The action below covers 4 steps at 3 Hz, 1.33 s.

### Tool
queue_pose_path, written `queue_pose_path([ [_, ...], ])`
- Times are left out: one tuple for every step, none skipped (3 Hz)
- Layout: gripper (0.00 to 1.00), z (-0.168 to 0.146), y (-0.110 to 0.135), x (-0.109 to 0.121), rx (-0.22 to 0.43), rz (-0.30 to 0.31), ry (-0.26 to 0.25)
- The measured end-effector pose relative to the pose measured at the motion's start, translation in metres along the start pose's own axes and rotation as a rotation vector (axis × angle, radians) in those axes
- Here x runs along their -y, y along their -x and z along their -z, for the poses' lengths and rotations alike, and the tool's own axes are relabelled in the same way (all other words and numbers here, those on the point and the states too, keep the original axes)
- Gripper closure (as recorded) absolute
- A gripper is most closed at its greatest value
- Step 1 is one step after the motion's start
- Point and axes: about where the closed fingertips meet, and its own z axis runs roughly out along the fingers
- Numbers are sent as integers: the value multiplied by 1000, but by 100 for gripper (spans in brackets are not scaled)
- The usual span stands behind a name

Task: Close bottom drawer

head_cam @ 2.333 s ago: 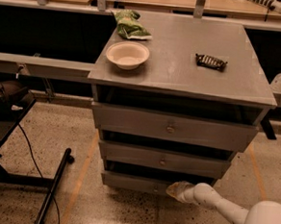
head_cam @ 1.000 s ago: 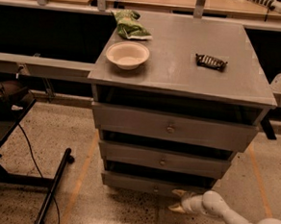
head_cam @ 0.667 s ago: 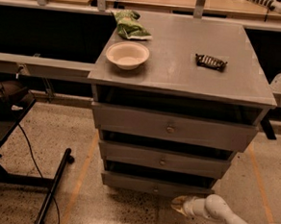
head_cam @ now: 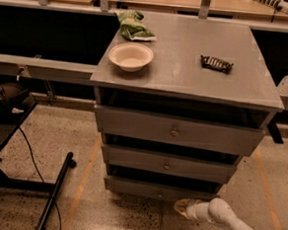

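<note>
The bottom drawer (head_cam: 144, 188) is the lowest of three grey drawers in the cabinet, a slim scuffed front with a small round knob (head_cam: 160, 193). It sits nearly level with the drawers above, with a dark gap over it. My gripper (head_cam: 181, 207) is low, just below and to the right of the drawer front, near the floor. My white arm (head_cam: 235, 225) runs in from the bottom right.
The cabinet top (head_cam: 187, 60) holds a white bowl (head_cam: 131, 56), a green bag (head_cam: 133, 26) and a dark snack bar (head_cam: 216, 63). A black stand with a cable (head_cam: 54, 192) is on the floor at left. A sanitizer bottle (head_cam: 287, 81) stands at right.
My gripper has dropped from the bottom drawer's front and drawn back toward the floor. The drawer front has not visibly moved.
</note>
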Motion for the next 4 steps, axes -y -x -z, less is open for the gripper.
queue_pose_path([
  [100, -5, 10, 19, -4, 11, -31],
  [100, -12, 14, 40, -11, 1, -59],
  [100, -13, 13, 44, -10, -7, -65],
  [100, -13, 13, 44, -10, -7, -65],
])
